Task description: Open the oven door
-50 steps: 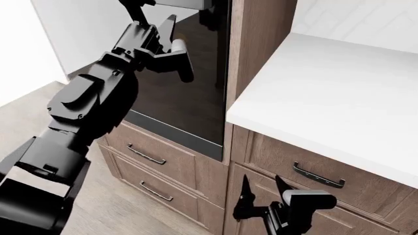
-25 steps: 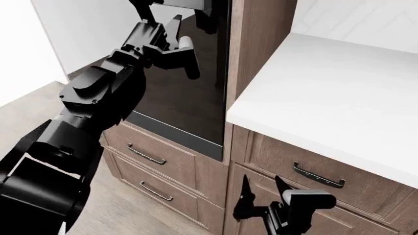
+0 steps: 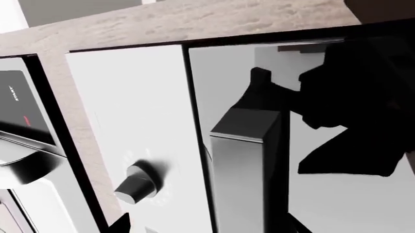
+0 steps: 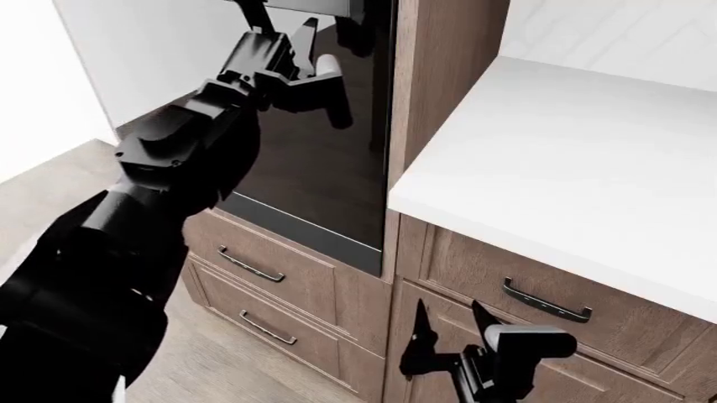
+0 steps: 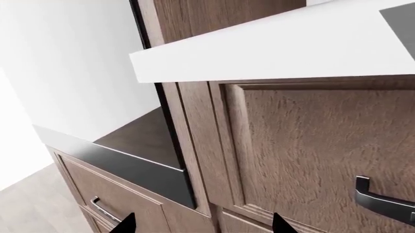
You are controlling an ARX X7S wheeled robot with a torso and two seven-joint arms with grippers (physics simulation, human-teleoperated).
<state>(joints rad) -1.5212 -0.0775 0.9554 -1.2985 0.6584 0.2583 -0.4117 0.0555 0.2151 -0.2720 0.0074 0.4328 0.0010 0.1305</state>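
The oven door (image 4: 325, 159) is a glossy black glass panel set in the wood cabinet, and it looks shut. Its grey bar handle (image 3: 243, 170) runs close in front of the left wrist camera, standing off the reflective glass (image 3: 337, 204). In the head view, my left gripper (image 4: 278, 25) is raised to the door's top edge by the handle (image 4: 319, 7). It is open, with only its fingertips (image 3: 120, 224) showing, and the bar lies between them. My right gripper (image 4: 448, 319) hangs low and open in front of the drawers, holding nothing (image 5: 202, 225).
A white countertop (image 4: 560, 159) juts out to the right of the oven, with wood drawers (image 4: 538, 311) under it. More drawers (image 4: 258, 269) sit below the oven. A knob (image 3: 136, 182) on a pale panel lies beside the handle. Wood floor (image 4: 45, 201) lies to the left.
My left arm has shifted a little at the top of the oven door, keeping its gripper up by the handle. The right arm has not moved.
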